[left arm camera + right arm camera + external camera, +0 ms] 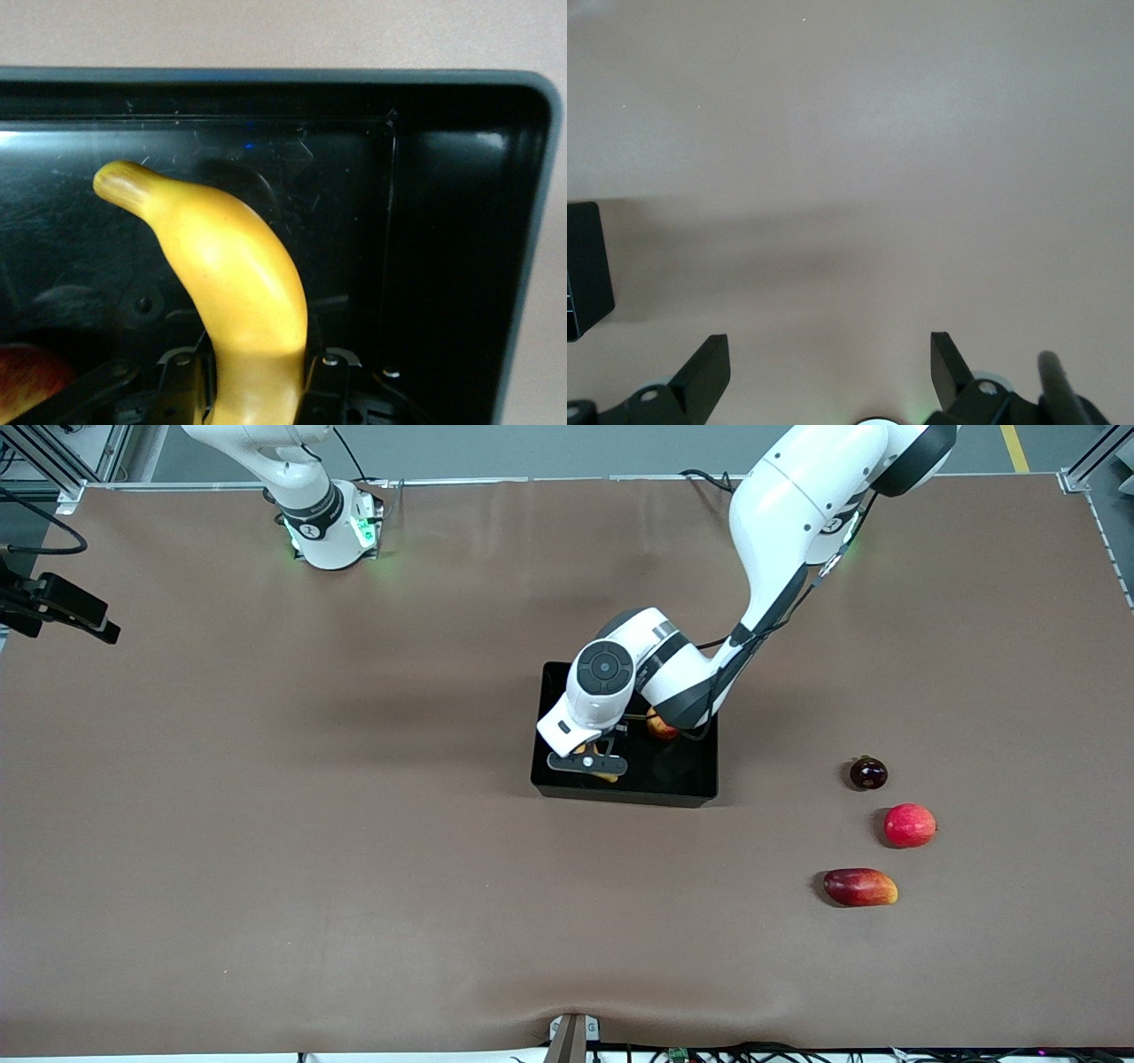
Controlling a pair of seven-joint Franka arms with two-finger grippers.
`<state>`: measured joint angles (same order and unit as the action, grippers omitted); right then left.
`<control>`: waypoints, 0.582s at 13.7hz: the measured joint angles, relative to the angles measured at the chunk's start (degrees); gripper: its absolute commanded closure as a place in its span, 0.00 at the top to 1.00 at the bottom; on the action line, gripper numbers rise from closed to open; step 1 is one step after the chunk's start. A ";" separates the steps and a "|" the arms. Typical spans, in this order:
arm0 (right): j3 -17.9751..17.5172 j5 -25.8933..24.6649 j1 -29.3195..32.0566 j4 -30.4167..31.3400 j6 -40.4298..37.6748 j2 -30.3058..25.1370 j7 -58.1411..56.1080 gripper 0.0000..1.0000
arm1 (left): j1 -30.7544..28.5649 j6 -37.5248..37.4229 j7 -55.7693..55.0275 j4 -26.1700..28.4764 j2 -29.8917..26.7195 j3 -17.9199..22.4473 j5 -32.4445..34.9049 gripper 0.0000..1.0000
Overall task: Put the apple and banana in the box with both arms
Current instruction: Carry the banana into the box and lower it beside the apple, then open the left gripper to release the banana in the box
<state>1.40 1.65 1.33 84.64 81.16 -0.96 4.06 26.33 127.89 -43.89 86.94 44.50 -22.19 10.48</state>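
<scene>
The black box (631, 792) lies mid-table. My left gripper (588, 763) is low inside it, shut on the yellow banana (606, 776), which is mostly hidden under the hand. In the left wrist view the banana (232, 274) runs out from between the fingers (182, 385) over the box floor (461, 230). The apple (661, 727) lies in the box beside the left wrist and shows at the edge of the left wrist view (25, 379). My right gripper (828, 350) is open and empty over bare table, at the left edge of the front view. A box corner (585, 266) shows in the right wrist view.
Three other fruits lie toward the left arm's end of the table: a dark round fruit (868, 773), an evenly pink-red round fruit (910, 825) and a red-yellow mango-like fruit (859, 887), the nearest to the front camera. The right arm's base (330, 524) stands at the table's edge.
</scene>
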 measured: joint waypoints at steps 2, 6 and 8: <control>0.00 0.00 0.00 0.00 0.00 0.00 0.00 1.00 | 0.68 2.14 -0.29 0.00 1.37 0.32 0.44 0.00; 0.00 0.00 0.00 0.00 0.00 0.00 0.00 1.00 | 2.76 3.80 -0.31 -0.04 3.44 2.69 0.50 0.00; 0.00 0.00 0.00 0.00 0.00 0.01 -0.01 1.00 | 2.87 3.96 -0.38 -0.21 3.76 2.86 0.50 0.14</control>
<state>1.40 1.65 1.33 84.64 81.16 -0.95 4.06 29.20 131.85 -44.27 86.73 48.26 -19.34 10.98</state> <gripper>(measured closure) 0.000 0.621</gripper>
